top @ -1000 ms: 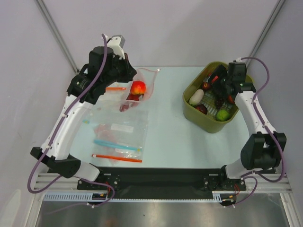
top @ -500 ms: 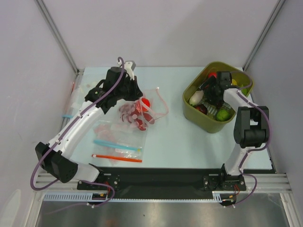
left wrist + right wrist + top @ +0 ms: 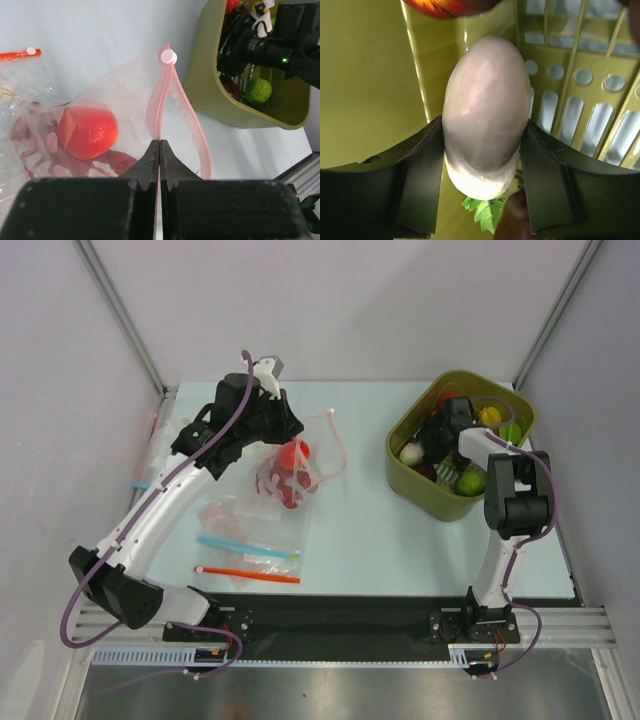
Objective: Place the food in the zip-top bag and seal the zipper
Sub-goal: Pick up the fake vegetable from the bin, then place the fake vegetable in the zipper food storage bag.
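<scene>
Spare bags (image 3: 250,530): I am leaving these flat on the near-left table (image 3: 370,530), just near of my working bag.
Left gripper (image 3: 159,150): I am keeping my fingers pressed together on the pink strip, pinching one side of the mouth.
Zip-top bag (image 3: 300,468): I am holding it left of centre. I have brought it down, so its body is now resting near the table.
Contents: the tomato (image 3: 88,131) is sitting inside, and the lobster (image 3: 283,488) is lying beneath it.
Zipper (image 3: 170,95): it is gaping as an open loop to the right, unsealed.
Bin (image 3: 410,490): it is standing far right, well apart from the bag.
Right gripper (image 3: 484,125): I have swung it across to the bin's left end, and I am narrowing its jaws from a wide spread. Both fingers are now touching the flanks of the white radish (image 3: 485,100).
White radish: it is lying in the bin, not yet lifted.
Meaning: two foods are bagged. The radish grasp is forming, and carrying it to the open mouth appears to be next, with sealing after.
</scene>
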`<state>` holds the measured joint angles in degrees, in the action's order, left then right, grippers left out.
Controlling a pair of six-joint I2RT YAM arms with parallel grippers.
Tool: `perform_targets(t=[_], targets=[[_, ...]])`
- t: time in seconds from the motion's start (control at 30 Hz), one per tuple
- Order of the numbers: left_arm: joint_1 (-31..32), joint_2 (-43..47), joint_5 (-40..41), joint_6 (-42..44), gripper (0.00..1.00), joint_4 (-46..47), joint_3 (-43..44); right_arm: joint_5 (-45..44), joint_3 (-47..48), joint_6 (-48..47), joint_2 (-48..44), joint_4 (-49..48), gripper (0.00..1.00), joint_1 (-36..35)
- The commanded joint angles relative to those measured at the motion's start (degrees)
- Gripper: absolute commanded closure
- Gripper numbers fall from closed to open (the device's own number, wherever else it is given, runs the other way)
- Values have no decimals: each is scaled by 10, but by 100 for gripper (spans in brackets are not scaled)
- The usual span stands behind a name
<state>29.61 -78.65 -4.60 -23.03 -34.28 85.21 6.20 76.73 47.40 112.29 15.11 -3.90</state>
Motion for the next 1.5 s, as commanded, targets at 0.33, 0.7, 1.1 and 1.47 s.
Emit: perform_targets(t=[0.33,0.7,1.1,1.47], targets=[[2,-11,-69,-22,100,11,78,-35,-25,-125,-189,-27,68,1],[22,-25,-114,-61,100,13,87,90,-51,-212,-398,-32,72,-33],[49,-40,-108,-66,100,17,98,254,-7,-186,-444,-24,76,-106],[58,-54,-104,-71,100,-1,131,287,41,-159,-435,15,80,-142]])
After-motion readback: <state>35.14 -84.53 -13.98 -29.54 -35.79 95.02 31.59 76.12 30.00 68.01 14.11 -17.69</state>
